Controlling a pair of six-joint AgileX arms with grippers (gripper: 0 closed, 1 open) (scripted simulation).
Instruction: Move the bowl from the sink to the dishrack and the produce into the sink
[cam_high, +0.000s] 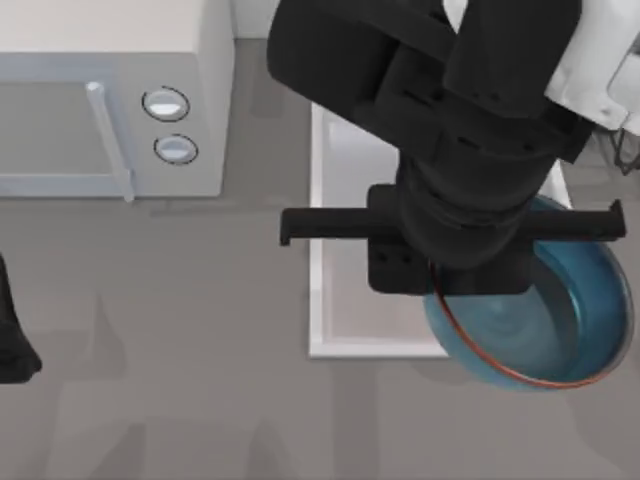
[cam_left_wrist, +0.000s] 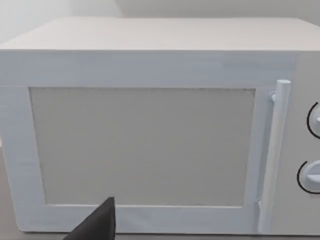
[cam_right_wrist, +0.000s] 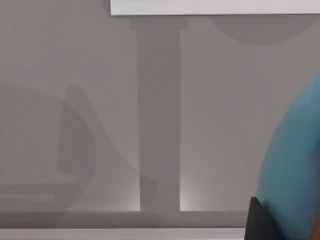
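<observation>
Bench: grey bench (cam_high: 200, 400) ran under everything, with a white microwave (cam_high: 110, 100) at the top view's left.
Sink: white sink (cam_high: 330, 300) sat right of centre, its near rim and pale floor visible under the arm.
Right arm: big dark bulk over the sink, reaching down at the bowl.
Right gripper: right gripper (cam_high: 452, 268) sat at the bowl's near rim; the jaws were clamped on the bowl.
Bowl: blue bowl (cam_high: 560, 320) was tilted and overhung the sink's near right corner, which suggested it was lifted and carried, not resting flat.
Bowl up close: the right wrist view caught its blue wall (cam_right_wrist: 295, 165) just beside the gripper.
Left arm: parked at the bench's left edge, its camera facing the microwave door (cam_left_wrist: 145, 145).
Left gripper: jaw state could not be told.
</observation>
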